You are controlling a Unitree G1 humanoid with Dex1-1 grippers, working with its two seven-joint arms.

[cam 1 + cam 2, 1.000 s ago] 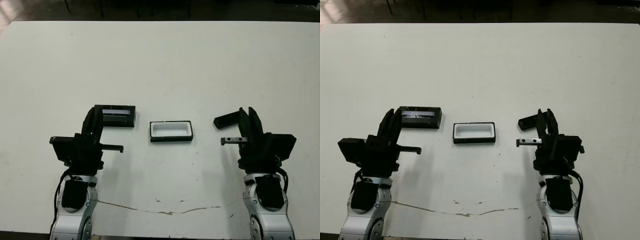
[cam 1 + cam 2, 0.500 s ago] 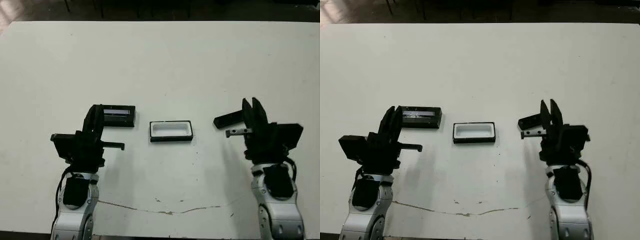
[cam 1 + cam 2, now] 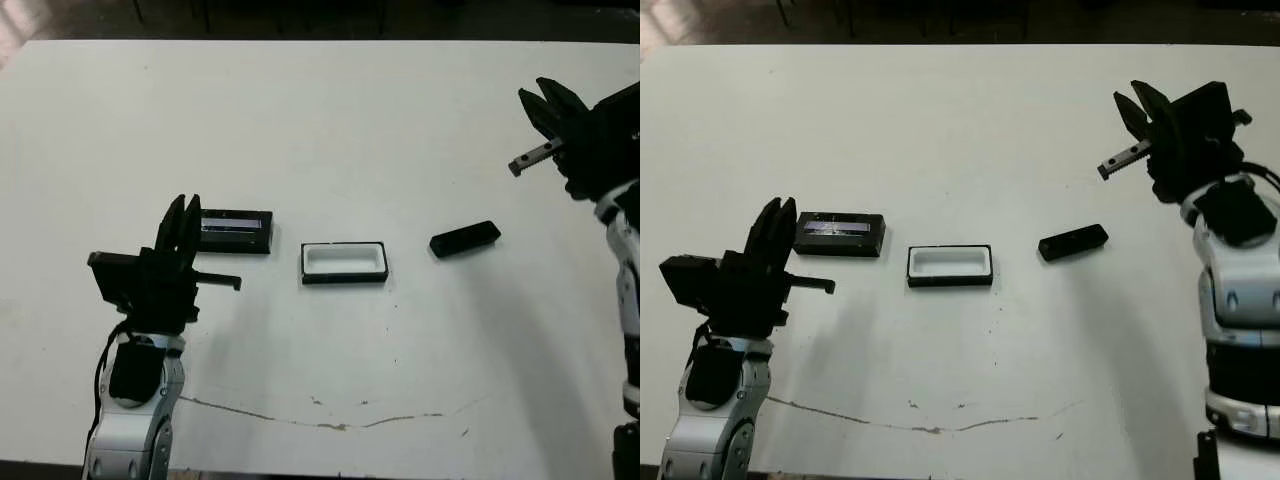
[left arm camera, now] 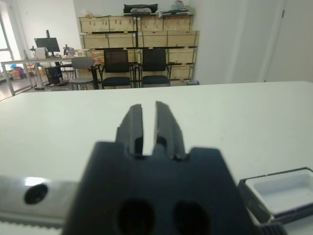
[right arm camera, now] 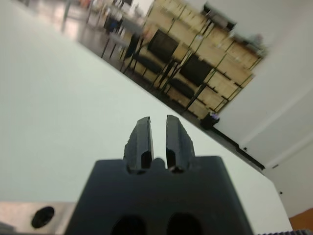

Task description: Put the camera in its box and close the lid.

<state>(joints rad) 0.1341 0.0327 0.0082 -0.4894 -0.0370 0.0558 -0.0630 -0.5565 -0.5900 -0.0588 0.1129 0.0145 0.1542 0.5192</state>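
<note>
So on the white table (image 3: 330, 120) I've got three things lined up in a rough row: the lid (image 3: 236, 230) with its pale stripe facing up sits on my left, the box (image 3: 343, 262) is in the middle with its white lining showing and nothing inside it, and the camera (image 3: 465, 239) lies off to my right, flat on the table and angled a bit, well apart from the box. My left gripper (image 3: 182, 222) hovers just beside the near-left end of the lid, not touching it as far as I can tell, fingers only a narrow slit apart and holding nothing; in the left wrist view a corner of the box (image 4: 281, 188) peeks in. My right gripper (image 3: 545, 100) is way up and out toward the far right side of the table, clear of the camera, fingers also close together with a thin gap, empty. There's a thin crack line (image 3: 330, 425) on the near edge of the table
</note>
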